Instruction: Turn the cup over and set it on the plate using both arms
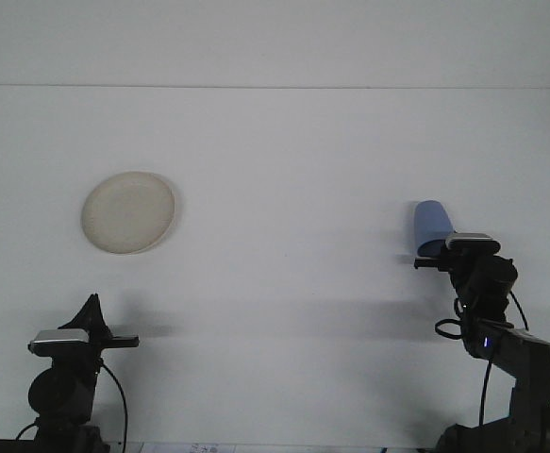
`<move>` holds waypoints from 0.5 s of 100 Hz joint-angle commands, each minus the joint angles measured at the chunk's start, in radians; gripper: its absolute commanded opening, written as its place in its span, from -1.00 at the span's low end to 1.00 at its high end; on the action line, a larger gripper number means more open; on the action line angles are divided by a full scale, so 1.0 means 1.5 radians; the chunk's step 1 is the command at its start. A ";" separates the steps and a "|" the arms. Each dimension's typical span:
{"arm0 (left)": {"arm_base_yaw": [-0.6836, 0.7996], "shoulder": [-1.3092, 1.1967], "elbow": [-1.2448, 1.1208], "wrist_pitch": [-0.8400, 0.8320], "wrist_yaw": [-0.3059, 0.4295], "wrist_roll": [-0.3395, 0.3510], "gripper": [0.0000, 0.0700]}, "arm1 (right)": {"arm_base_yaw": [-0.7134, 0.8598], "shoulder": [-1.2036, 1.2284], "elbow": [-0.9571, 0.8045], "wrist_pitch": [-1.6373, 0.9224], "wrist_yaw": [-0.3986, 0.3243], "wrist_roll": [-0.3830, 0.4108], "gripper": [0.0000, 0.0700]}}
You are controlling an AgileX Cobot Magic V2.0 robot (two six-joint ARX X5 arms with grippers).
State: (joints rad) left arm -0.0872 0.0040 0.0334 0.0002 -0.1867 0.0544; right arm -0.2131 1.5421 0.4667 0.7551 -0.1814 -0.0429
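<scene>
The right gripper [437, 253] is at the blue cup's [431, 226] lower end, though whether it is clamped on the cup cannot be told. The cup lies on its side far right of the cream plate [128, 211]. The left gripper [92, 307] rests below the plate, well apart from it, its state unclear.

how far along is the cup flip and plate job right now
Early stage. Nothing looks finished: the plate on the left is bare. In hand: the right tool is at the mouth of the blue cup, though a grip cannot be confirmed. Left: flipping the cup, moving it to the plate, and any part for the left tool, parked low.
</scene>
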 commanded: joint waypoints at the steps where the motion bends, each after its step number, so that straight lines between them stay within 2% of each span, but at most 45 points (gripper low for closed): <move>1: 0.000 -0.001 -0.012 0.009 -0.002 0.004 -0.96 | -0.002 -0.033 0.004 -0.007 -0.002 0.035 -0.99; 15: 0.000 -0.001 -0.012 0.009 -0.002 0.004 -0.96 | 0.004 -0.150 0.004 -0.102 -0.001 0.102 -0.99; 25: 0.000 -0.001 -0.012 0.009 -0.002 0.004 -0.96 | 0.020 -0.264 0.022 -0.251 -0.002 0.139 -0.99; 38: 0.000 -0.001 -0.012 0.009 -0.002 0.004 -0.96 | 0.063 -0.387 0.117 -0.556 -0.002 0.143 -0.99; 50: 0.000 -0.001 -0.012 0.009 -0.002 0.004 -0.96 | 0.131 -0.423 0.242 -0.784 -0.004 0.135 -0.99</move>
State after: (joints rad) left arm -0.0872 0.0040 0.0334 0.0002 -0.1867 0.0544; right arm -0.0647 0.9035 0.7273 -0.2035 -0.1814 0.1471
